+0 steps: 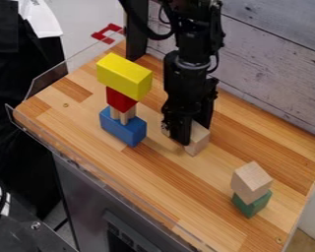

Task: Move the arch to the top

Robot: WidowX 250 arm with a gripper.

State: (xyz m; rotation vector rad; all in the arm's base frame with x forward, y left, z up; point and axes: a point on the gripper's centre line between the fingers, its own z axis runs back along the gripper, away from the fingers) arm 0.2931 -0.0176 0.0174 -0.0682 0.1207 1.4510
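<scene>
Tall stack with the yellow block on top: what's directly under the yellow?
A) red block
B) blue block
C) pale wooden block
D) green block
A: the red block sits right beneath the yellow block, with the blue block lower down at the stack's base.

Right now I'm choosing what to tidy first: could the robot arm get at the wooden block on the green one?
Probably yes: nothing covers the wooden block atop the green block. The arm would likely first have to leave the pale block it is down at.
</scene>
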